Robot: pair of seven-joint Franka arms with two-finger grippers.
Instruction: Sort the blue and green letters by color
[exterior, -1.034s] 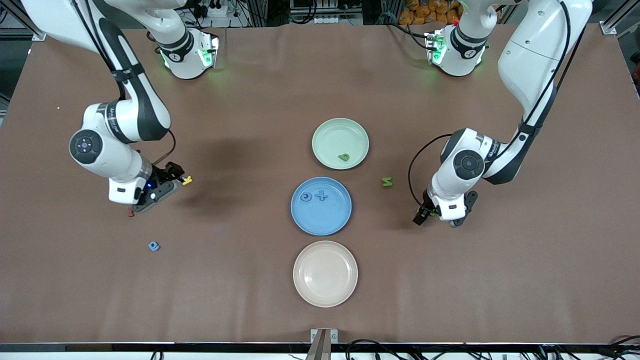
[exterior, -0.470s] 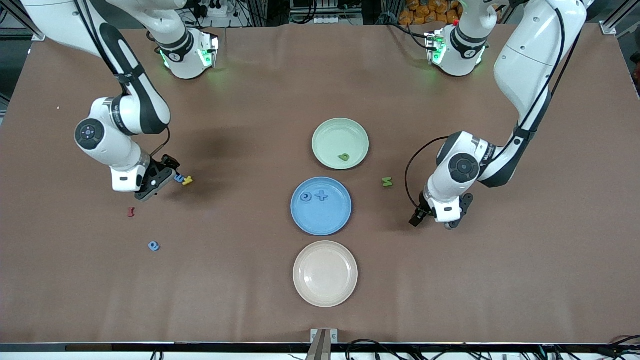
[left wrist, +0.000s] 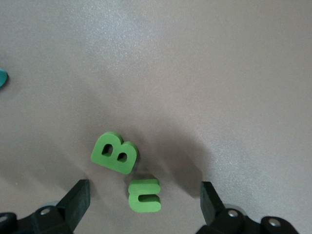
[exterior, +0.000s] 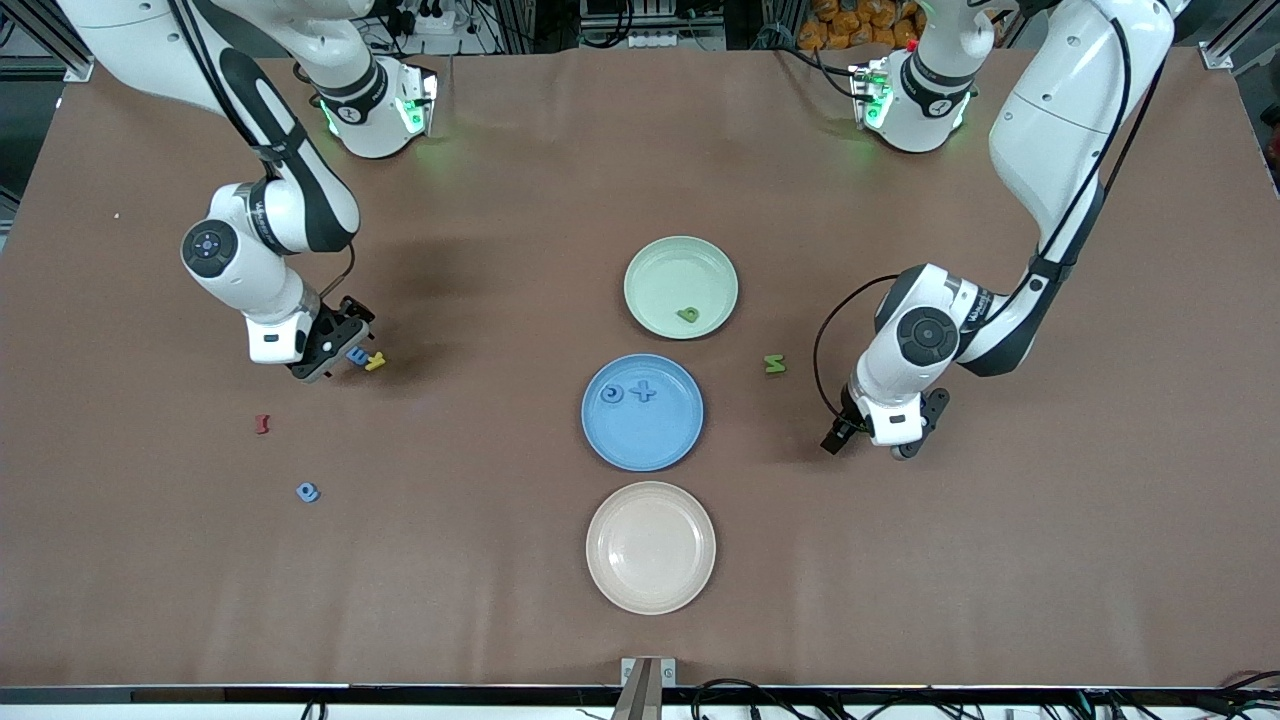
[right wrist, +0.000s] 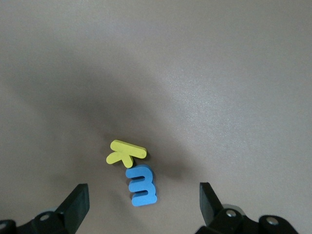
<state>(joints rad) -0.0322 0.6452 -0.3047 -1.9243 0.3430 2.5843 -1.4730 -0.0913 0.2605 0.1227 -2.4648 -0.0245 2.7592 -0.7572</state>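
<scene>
My right gripper is open over a blue letter that lies between its fingers, touching a yellow letter. My left gripper is open over a small green letter, with a green B just beside it; the front view hides both under the hand. Another green letter lies near the blue plate, which holds two blue letters. The green plate holds one green letter. A blue letter lies alone.
A beige plate stands nearest the front camera, in line with the other two plates. A dark red letter lies between the right gripper and the lone blue letter.
The right gripper has moved off the dark red letter, away from the front camera, and now stands over the blue letter. The left arm has only shifted slightly.
</scene>
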